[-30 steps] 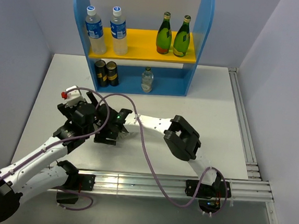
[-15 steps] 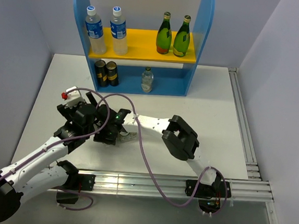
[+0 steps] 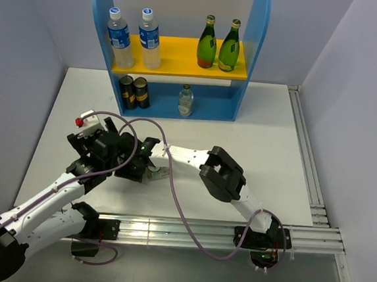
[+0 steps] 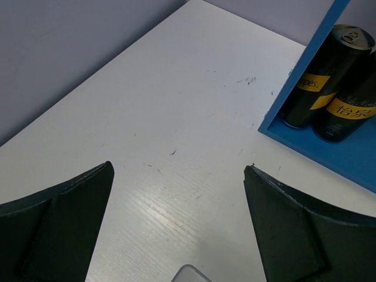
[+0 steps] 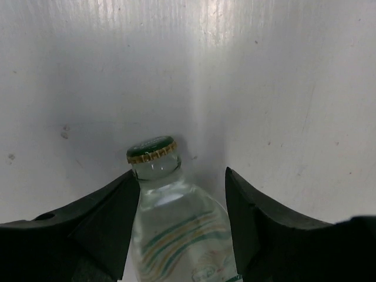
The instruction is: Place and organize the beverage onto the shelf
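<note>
- The shelf (image 3: 257, 48) stands at the far edge of the table (image 3: 268, 141). Two blue-label bottles (image 3: 118, 37) are upright on the left of its yellow board and two green bottles (image 3: 207, 42) on the right. Below, two cans (image 3: 133, 91) stand left of a second short bottle (image 3: 186, 101).
- Your left arm stretches from the near-left corner towards the table's middle. Its left gripper (image 4: 177, 169) hangs over bare table with the fingers spread wide and nothing between them, facing the bare table left of the shelf.
- Your right arm folds at the elbow and reaches leftward, so the right gripper (image 5: 181, 174) sits low, just beside the left one.
- The short clear bottle (image 5: 176, 229) lies on its side on the table in front of the shelf, well apart from it. The right fingers (image 5: 106, 217) are closed against both of its sides. Its long axis runs along the fingers, and the green cap points away from the wrist.
</note>
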